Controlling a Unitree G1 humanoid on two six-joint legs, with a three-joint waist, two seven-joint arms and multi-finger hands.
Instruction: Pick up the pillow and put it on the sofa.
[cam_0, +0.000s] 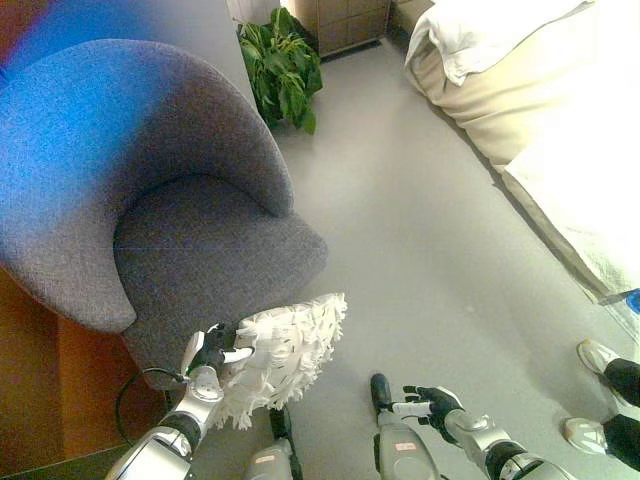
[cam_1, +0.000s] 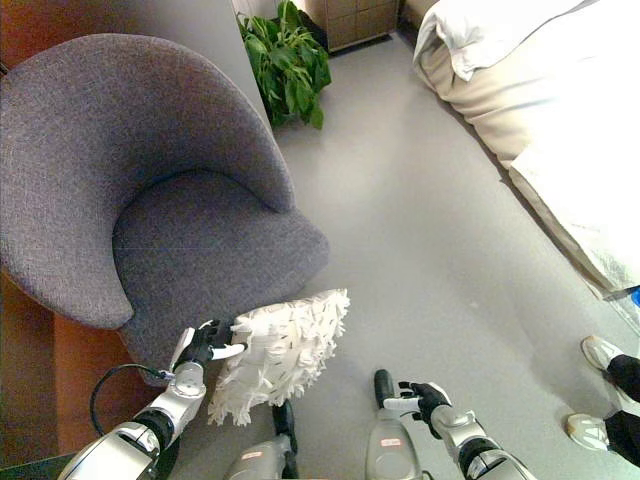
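A white fringed pillow (cam_0: 283, 352) sits just off the front edge of the grey tub-shaped sofa chair (cam_0: 200, 250). My left hand (cam_0: 215, 350) is open against the pillow's left edge beside the seat front. My right hand (cam_0: 432, 404) hovers low at the bottom right over the grey floor, fingers spread and holding nothing. In the right eye view the pillow (cam_1: 280, 352) again sits below the seat cushion (cam_1: 210, 250), with my left hand (cam_1: 205, 345) on it.
A green potted plant (cam_0: 285, 70) stands behind the chair. A bed with white and cream bedding (cam_0: 540, 100) fills the upper right. A person's shoes (cam_0: 595, 355) show at the right edge. A wooden panel stands left of the chair.
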